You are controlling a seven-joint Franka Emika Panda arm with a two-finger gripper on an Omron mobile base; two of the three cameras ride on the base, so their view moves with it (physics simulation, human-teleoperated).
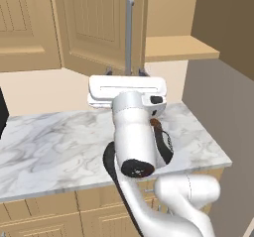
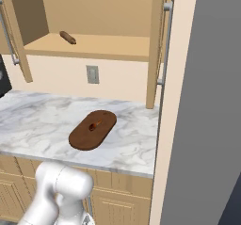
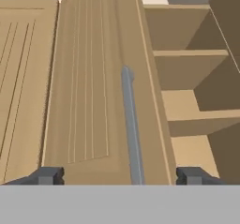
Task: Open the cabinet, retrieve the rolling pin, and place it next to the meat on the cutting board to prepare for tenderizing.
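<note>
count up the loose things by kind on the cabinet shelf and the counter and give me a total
Rolling pin: 1, on the cabinet shelf
Cutting board: 1, on the counter
Meat: 1, on the board
Total: 3

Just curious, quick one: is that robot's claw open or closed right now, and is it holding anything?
Gripper: open and holding nothing; its two dark fingertips stand wide apart on either side of the long grey bar handle of the light tan wood cabinet door.
</note>
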